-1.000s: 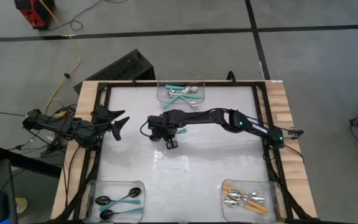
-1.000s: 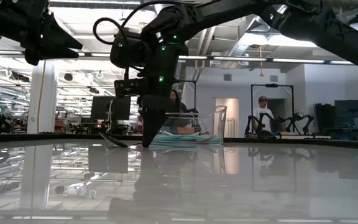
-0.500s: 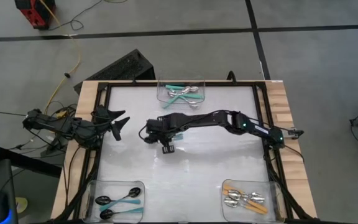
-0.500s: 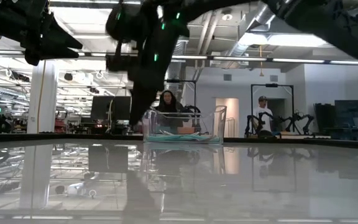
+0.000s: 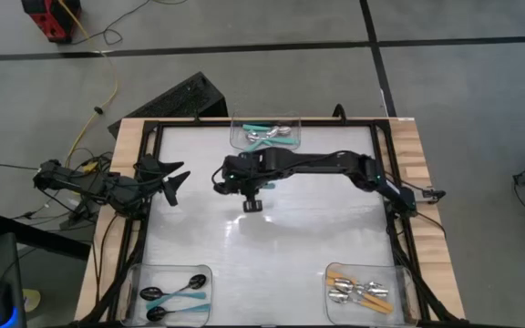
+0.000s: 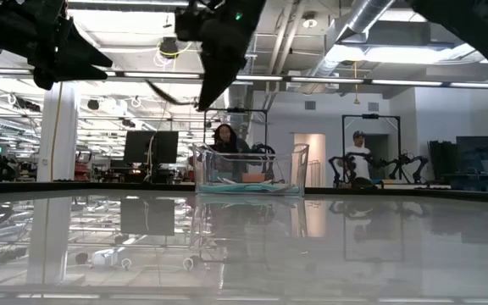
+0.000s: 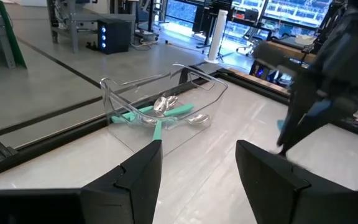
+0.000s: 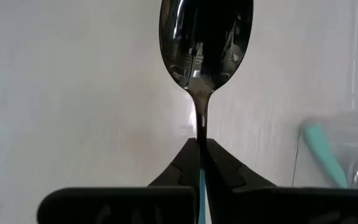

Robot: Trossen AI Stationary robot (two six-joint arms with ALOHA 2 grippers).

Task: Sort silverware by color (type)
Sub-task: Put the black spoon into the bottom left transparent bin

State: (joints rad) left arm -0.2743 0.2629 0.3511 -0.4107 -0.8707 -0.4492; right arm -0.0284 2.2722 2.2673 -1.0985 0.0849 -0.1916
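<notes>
One black-bowled spoon pinched in right claw (left claw agape).

No readable text, labels, brands, numbers or signs anywhere: none on table, bins, spoons, arms, or in room behind.

Both arms are built of matte black jointed segments with rounded housings at the joints. The right arm carries thin black cables looped along its links, and small green indicator lights glow on its wrist housing. Its two black fingers taper to narrow wedge-shaped tips. The left arm ends in broader black fingers with flat, angular, faceted faces and pointed tips.
</notes>
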